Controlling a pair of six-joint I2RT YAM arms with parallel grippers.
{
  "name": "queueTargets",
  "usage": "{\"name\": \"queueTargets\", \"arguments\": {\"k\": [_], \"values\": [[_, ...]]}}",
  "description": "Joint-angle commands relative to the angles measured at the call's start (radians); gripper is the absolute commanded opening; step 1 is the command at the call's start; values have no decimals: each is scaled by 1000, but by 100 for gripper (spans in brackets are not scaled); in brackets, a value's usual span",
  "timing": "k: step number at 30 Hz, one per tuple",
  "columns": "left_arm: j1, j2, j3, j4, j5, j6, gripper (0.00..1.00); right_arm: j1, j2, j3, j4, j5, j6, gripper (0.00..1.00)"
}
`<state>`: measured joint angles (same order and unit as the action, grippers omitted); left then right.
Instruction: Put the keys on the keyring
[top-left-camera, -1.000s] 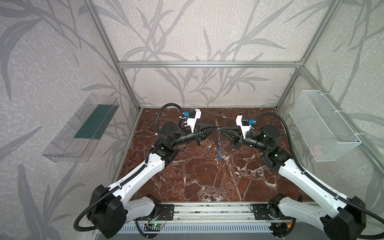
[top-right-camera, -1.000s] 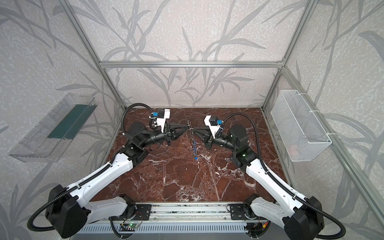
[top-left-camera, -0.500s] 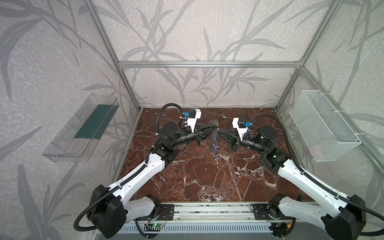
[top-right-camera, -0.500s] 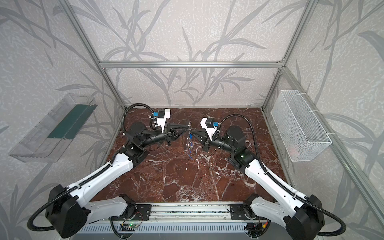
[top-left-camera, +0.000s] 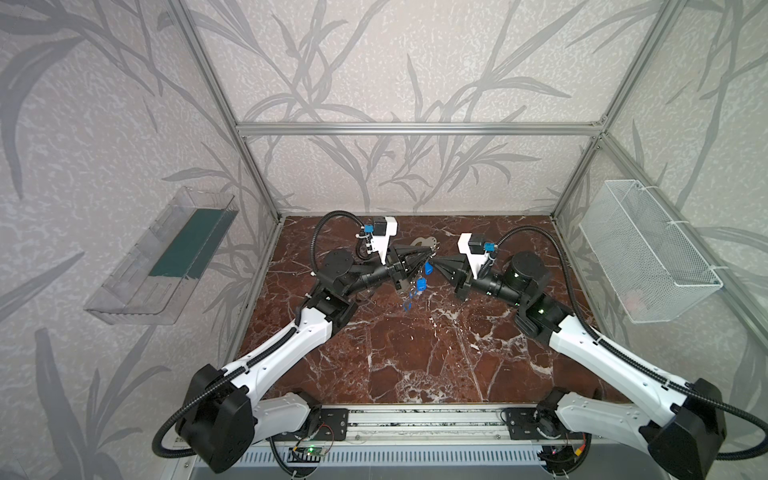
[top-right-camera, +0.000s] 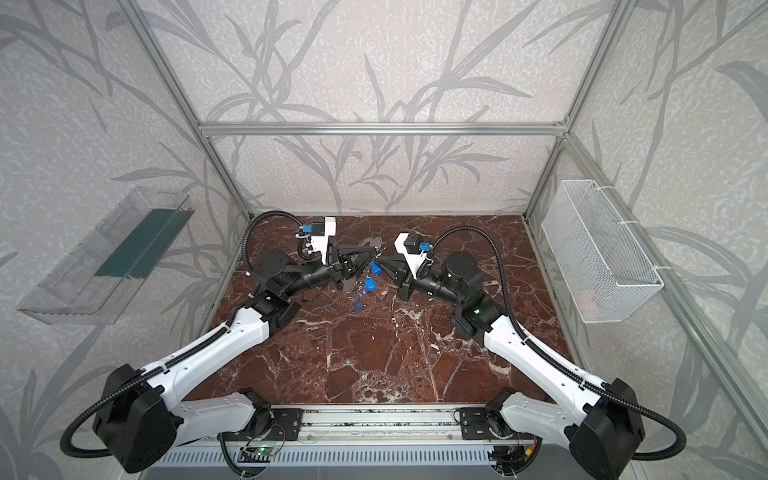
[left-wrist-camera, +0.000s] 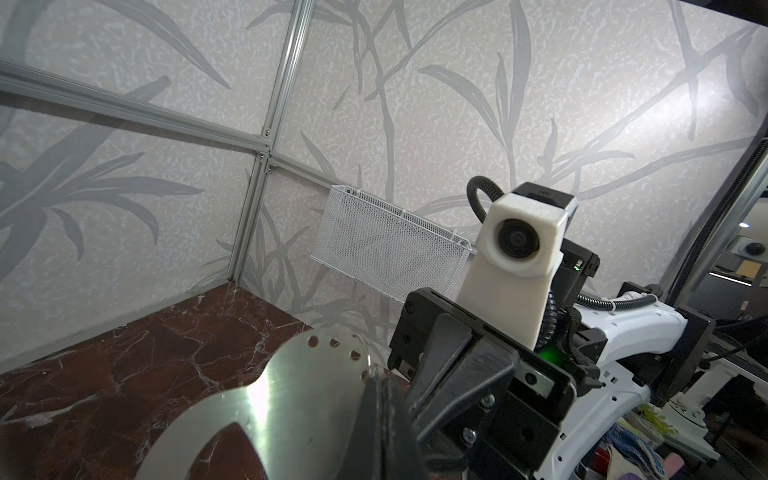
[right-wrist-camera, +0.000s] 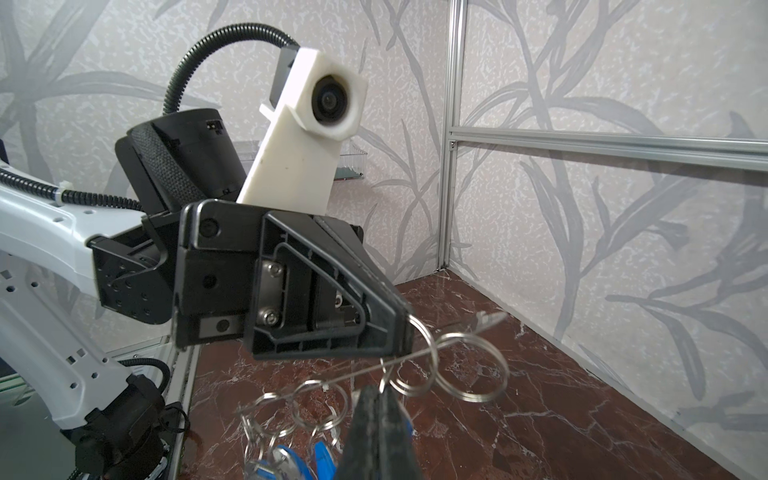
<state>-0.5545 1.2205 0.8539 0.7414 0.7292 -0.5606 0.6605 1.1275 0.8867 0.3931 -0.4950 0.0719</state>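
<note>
1. I saw the left gripper (top-left-camera: 432, 250) with its fingers clamped on the keyring (left-wrist-camera: 270, 407) at its holed edge. The plate jutted out beyond the fingertips.
2. The right gripper (top-left-camera: 435, 262) had its fingers pressed together, nearly tip to tip with the left's, right among the wire rings (right-wrist-camera: 469, 370). I couldn't tell whether it pinched one.
3. The keys (top-left-camera: 421, 285) dangled just below both sets of fingertips, blue tags lowest.

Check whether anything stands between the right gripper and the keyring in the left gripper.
Nothing visible does. The right gripper, shut, has its tip at the edge of the keyring, which the left gripper holds; only rings of the keys hang around it.
</note>
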Motion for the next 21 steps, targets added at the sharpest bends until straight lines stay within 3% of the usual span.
{"name": "queueTargets", "arguments": {"k": [1,11,15,21], "values": [[-14,1,-22,147,-29,-42,0,20,8,-24,75,-21,57,0],[-15,-13,-56,179,-77,-37,0,-43,-31,-88,136,14,166,14],[-15,-6,-63,200,-85,-42,0,-85,-52,-112,164,-16,211,20],[-16,18,-60,234,-71,-59,0,-147,-27,-100,228,-97,344,21]]}}
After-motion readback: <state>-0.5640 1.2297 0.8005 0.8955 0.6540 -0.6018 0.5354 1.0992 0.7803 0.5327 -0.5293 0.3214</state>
